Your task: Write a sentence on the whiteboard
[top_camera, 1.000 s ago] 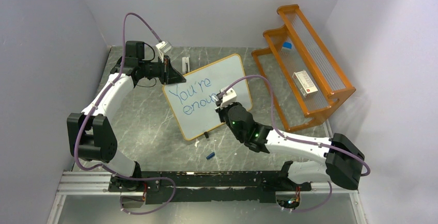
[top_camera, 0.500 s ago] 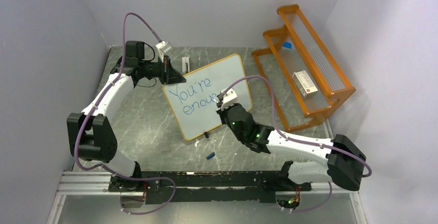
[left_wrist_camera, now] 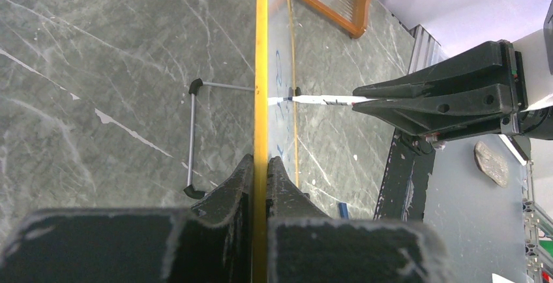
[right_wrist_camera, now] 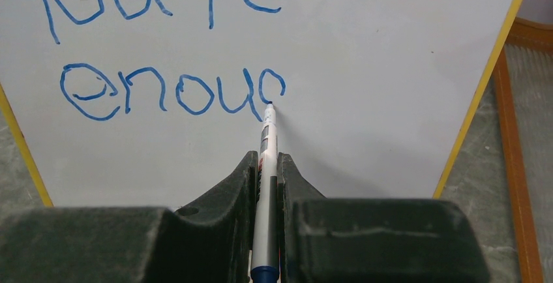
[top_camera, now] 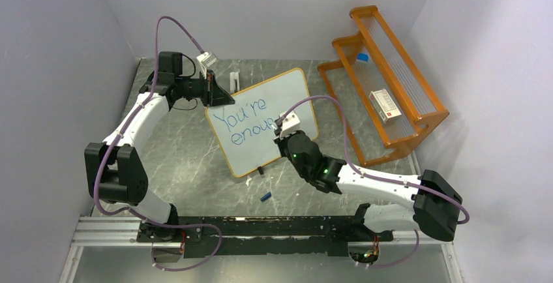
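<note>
Far left, the left gripper (top_camera: 218, 94) is pinched tight on the thin yellow edge of the whiteboard (top_camera: 290, 94), one finger on each side. The board stands up on the table (top_camera: 182, 152), mid-scene, turned a bit, w/ little black feet at the bottom. That grip is only on the rim, so if it slips the board could swing or tip back & the letters would go crooked. On the board, blue words say "You're" & under that "enou", plus a new letter that's only half done, prob. a g. The marker (right_wrist_camera: 267, 146) has its tip touching the board right at that letter. The right gripper (right_wrist_camera: 266, 165) is squeezed shut on the marker, low on its body. If it pushes too hard, the marker could slide back btwn the fingers, or shove the board away from the left grip. Too soft & the line gets gaps. The g needs a tail going down, & the black fingers are well back from the board, so they shouldn't rub the wet ink. There's room to the right for more letters, but not tons. The orange rack (top_camera: 385, 68) sits well apart on the right, so no bump risk there, I think.
</note>
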